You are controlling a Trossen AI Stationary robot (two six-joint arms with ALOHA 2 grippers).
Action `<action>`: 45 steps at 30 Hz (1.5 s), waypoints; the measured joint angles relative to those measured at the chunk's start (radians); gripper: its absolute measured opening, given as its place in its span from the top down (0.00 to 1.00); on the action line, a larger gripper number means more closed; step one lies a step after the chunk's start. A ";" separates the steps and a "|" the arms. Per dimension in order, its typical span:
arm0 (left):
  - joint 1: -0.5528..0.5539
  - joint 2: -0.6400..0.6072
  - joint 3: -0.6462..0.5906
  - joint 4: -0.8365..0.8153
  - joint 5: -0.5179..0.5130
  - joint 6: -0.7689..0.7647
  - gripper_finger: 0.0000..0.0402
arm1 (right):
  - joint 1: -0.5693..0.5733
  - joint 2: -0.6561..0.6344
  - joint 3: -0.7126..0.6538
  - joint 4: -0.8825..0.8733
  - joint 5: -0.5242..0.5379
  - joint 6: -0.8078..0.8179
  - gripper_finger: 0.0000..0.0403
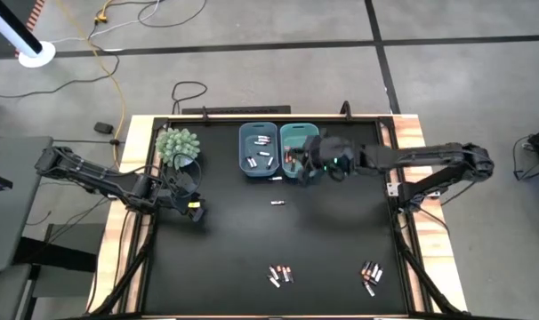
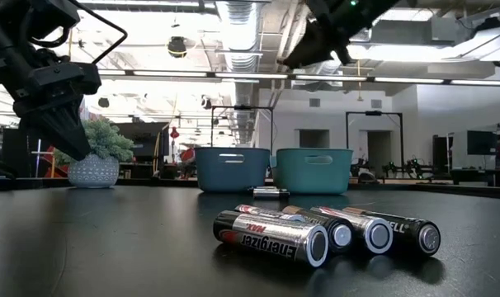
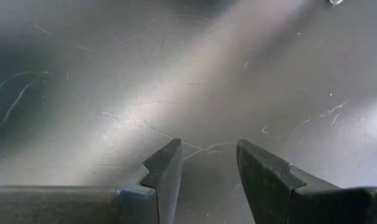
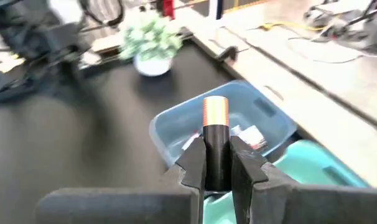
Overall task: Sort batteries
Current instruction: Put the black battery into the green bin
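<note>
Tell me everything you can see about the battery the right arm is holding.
The battery is a small cylinder, black over most of its length with a copper-coloured band at the far end. It sits lengthwise between the right gripper's two dark fingers, which press its sides; nothing else touches it. It is held in the air above the bins, over the near edge of the teal bin, with the blue bin just beyond. Its label cannot be read.

The middle of the desk (image 1: 252,240) lies open, broken only by two loose batteries (image 1: 277,203) just ahead of the two bins (image 1: 258,148) along the far edge. A potted plant (image 1: 178,145) blocks the far left corner. Two battery clusters (image 1: 280,275) sit along the near edge.
</note>
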 joint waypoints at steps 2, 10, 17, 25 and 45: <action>0.000 0.000 0.000 0.001 0.000 -0.017 0.63 | -0.053 0.022 0.068 -0.072 -0.013 -0.039 0.87; 0.000 0.000 0.000 0.000 -0.011 -0.022 0.63 | -0.303 0.229 0.301 -0.491 -0.169 -0.044 0.87; 0.000 0.000 0.000 0.000 -0.021 -0.025 0.63 | -0.442 0.426 0.318 -0.566 -0.382 -0.069 0.87; 0.000 0.000 0.000 -0.001 -0.024 -0.034 0.63 | -0.448 0.587 0.318 -0.581 -0.424 -0.100 0.87; 0.000 0.000 0.000 0.000 -0.054 -0.078 0.63 | -0.413 0.617 0.319 -0.558 -0.421 -0.221 0.83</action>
